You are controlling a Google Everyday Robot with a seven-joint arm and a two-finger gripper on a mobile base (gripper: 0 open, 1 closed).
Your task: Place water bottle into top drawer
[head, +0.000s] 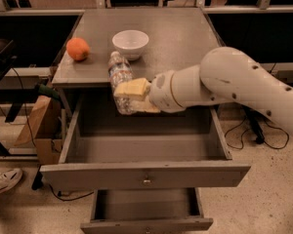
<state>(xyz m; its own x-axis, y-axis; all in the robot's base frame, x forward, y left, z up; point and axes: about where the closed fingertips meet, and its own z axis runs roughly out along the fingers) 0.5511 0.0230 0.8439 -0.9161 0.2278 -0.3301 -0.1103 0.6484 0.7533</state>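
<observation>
The water bottle (120, 76) is a small clear crinkled bottle with a pale label band. It is held upright, tilted slightly, over the table's front edge and the back of the open top drawer (145, 174). My gripper (132, 97) comes in from the right on a white arm and its yellow fingers (133, 88) are shut around the bottle's lower half. The top drawer is pulled out wide, grey, with a small metal knob on its front panel, and its inside shows nothing in it.
A white bowl (130, 43) and an orange fruit (77, 48) sit on the grey table top (185, 33). The narrower lower drawer (146, 213) is also open below. A brown cardboard box (36, 126) and a shoe (2, 182) lie on the floor at left.
</observation>
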